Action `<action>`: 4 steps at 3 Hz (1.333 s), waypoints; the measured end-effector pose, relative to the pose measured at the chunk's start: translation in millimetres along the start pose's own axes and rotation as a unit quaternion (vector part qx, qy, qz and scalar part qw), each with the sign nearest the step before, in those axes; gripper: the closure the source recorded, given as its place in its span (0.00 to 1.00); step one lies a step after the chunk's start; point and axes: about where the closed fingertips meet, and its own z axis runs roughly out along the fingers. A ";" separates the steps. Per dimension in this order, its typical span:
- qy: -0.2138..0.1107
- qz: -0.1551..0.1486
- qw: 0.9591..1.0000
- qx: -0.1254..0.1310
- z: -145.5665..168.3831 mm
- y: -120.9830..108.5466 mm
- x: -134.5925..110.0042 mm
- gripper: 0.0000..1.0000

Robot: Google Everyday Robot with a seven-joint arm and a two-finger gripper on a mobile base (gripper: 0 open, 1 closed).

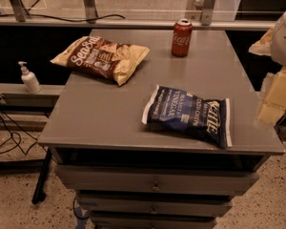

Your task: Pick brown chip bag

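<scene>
"Where's the brown chip bag (101,57)?"

"At the far left corner of the counter (109,113). It lies flat and slanted, with one tan end poking out past the left edge. Nothing touches it, so I'd say it's open to a grab from above."

"What else is up there?"

"A red cola can (181,37) stands upright by the far edge, well apart to the bag's right. A dark blue chip bag (188,114) lies flat toward the front right corner, one end close to the front edge. My guess is they're spread out so the machine has to choose the right bag."

"And the arm?"

"The gripper (275,94) hangs just off the counter's right edge, beside the blue bag and well apart from the brown one. The claw is open. It looks poised above counter height, not yet reaching. To get there it would have to cross the whole top toward the far left corner, between the blue bag and the can."
</scene>
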 end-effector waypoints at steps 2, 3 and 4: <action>-0.015 -0.006 1.000 0.007 1.2 -1.7 -7.1 0.00; -0.059 -0.015 0.998 0.015 13.1 -3.7 -25.5 0.00; -0.141 -0.031 0.989 0.046 28.5 -25.8 -73.6 0.00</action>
